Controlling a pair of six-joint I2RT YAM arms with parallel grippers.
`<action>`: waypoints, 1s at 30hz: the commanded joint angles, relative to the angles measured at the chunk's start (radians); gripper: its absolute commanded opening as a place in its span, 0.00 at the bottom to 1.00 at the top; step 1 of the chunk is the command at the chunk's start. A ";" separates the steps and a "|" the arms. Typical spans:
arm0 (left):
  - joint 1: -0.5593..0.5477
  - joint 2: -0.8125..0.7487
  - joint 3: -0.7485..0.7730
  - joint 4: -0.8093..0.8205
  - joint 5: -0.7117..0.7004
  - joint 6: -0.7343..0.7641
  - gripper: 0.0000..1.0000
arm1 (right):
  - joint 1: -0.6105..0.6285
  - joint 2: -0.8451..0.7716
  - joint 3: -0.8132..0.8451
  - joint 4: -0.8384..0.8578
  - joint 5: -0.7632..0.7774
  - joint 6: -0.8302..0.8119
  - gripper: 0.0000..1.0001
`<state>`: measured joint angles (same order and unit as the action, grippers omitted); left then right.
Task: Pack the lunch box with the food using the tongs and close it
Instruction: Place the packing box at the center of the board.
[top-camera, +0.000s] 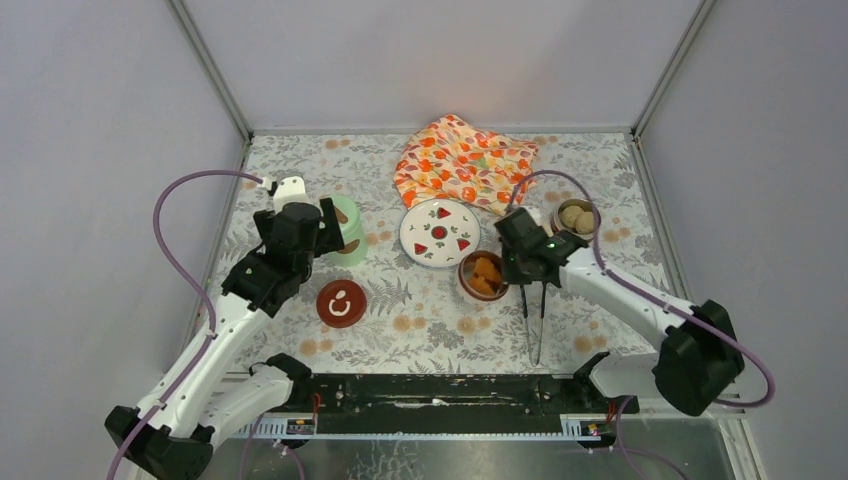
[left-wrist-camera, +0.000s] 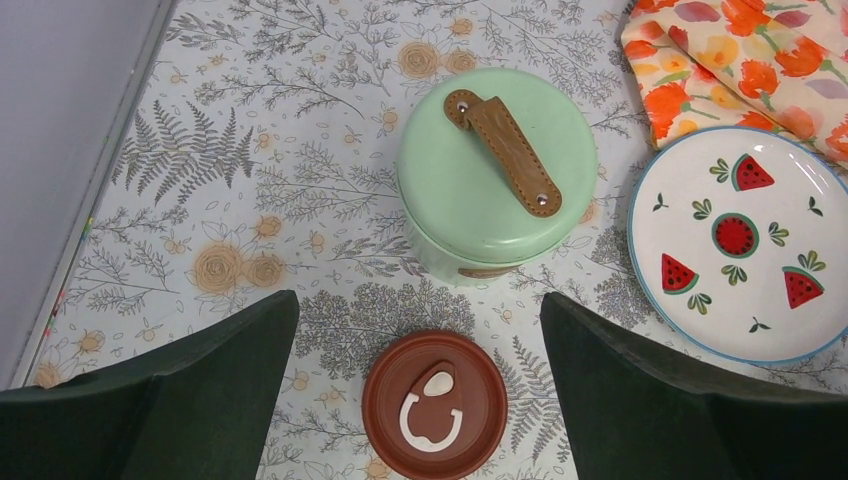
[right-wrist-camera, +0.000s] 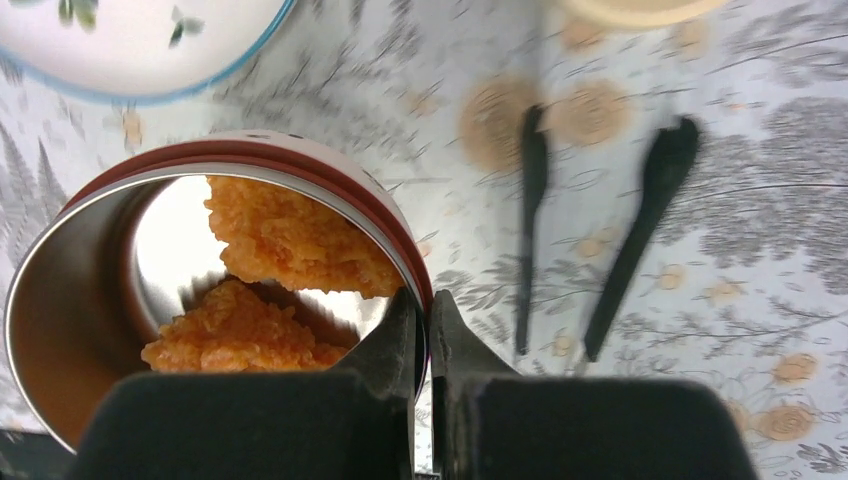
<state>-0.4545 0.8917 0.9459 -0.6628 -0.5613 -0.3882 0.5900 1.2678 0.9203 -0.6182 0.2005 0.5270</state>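
Overhead, my right gripper is pinching the rim of the steel bowl holding orange chunks, the tongs are lying just beside it on the table, and my left gripper is hovering wide open by the mint-green pot. Through the left wrist, I am seeing that lidded pot and the dark red lid between my spread fingers. Through the right wrist, both jaws are clamping the rim, so I am judging this bowl packed; next, letting go and fetching its lid.
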 joint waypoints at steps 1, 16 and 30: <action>0.011 -0.011 -0.011 0.063 0.012 0.017 0.98 | 0.138 0.081 0.070 0.057 0.040 0.014 0.00; 0.022 -0.029 -0.023 0.092 0.052 0.036 0.98 | 0.352 0.278 0.107 0.180 0.080 -0.025 0.21; 0.028 -0.049 -0.026 0.101 0.100 0.041 0.98 | 0.087 0.044 0.037 0.185 0.081 -0.086 0.49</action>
<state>-0.4355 0.8635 0.9245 -0.6205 -0.4866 -0.3660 0.8188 1.3819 0.9775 -0.4610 0.2584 0.4675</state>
